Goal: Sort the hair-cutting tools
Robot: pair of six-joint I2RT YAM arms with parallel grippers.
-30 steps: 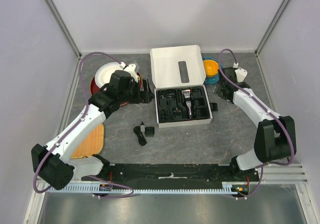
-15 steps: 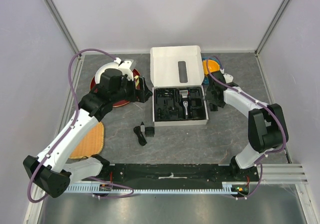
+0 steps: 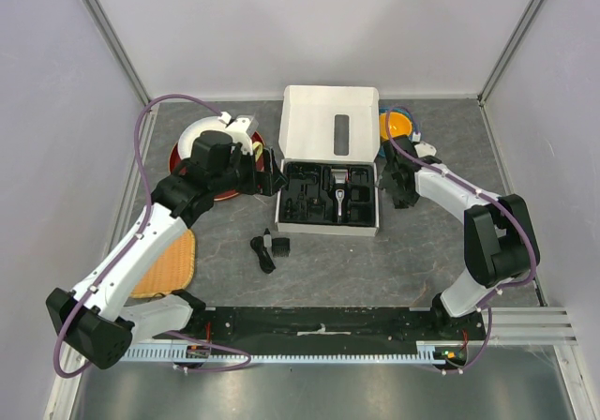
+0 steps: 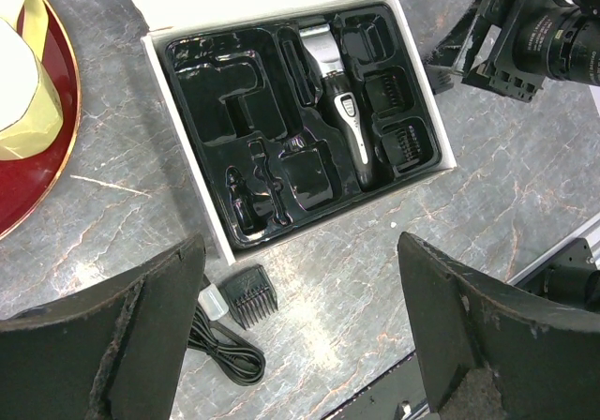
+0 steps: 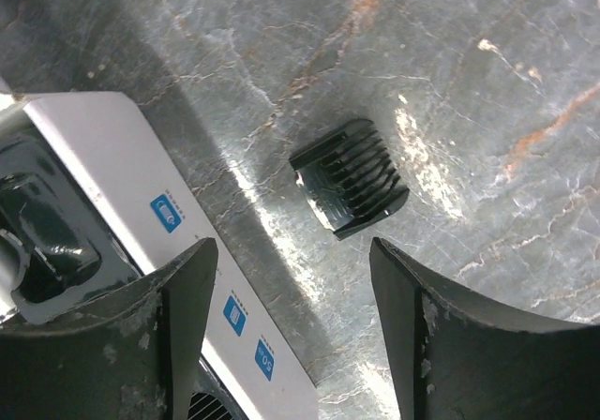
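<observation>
While both grippers stand spread wide with nothing between their fingers, the hair clipper (image 4: 342, 111) lies in the black tray (image 4: 211, 82) just beyond the left gripper (image 4: 302, 251). Its long axis slants away from that gripper, with the silver blade head at the far end by the raised lid and the tail toward the gripper's right finger. It is slim, silver down the middle with black flanks and a small button at mid-length; no writing on it can be read. Two boxed combs (image 4: 412, 143) sit in pockets along its right side. One loose comb (image 4: 248, 295), black and ribbed, lies near the left finger beside a coiled cable (image 4: 225, 350).

Ahead of the right gripper (image 5: 292, 251), a second loose comb (image 5: 349, 178) rests on the grey table (image 5: 469, 82), set askew and touching neither finger. By its left finger runs the white box (image 5: 112, 148), whose blue labels (image 5: 167, 212) are too small to read.
</observation>
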